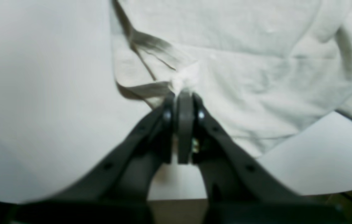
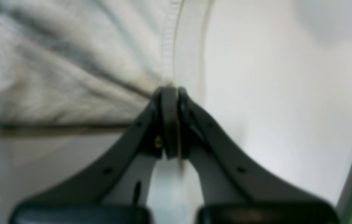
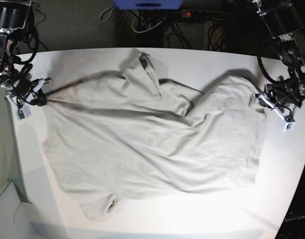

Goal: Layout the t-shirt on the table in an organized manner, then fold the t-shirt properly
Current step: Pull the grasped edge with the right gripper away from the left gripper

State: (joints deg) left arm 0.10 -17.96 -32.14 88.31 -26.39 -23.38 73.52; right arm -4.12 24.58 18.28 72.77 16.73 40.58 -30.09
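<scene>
T-shirt [image 3: 152, 144] lies spread across the middle of the white bench [image 3: 291, 169], long axis running 9 to 3 o'clock in the base view. One sleeve juts toward 12 o'clock at the far side, a second sleeve end pokes out near 7 o'clock at the near edge. Cloth is rumpled, with a deep diagonal fold from the far sleeve down toward centre.

Left claw [image 1: 184, 93] at the 3 o'clock end: jaws pressed together, a bunched tuft of shirt edge pinched at the tips. Right claw [image 2: 169, 89] at the 9 o'clock end: jaws closed on a stitched hem, cloth drawn taut from it.

Neck opening not made out; folds cover the far middle. Both wrist views are soft and blurred, so which part of the shirt each claw holds cannot be told. Base view cuts off the bench corners at the near side.
</scene>
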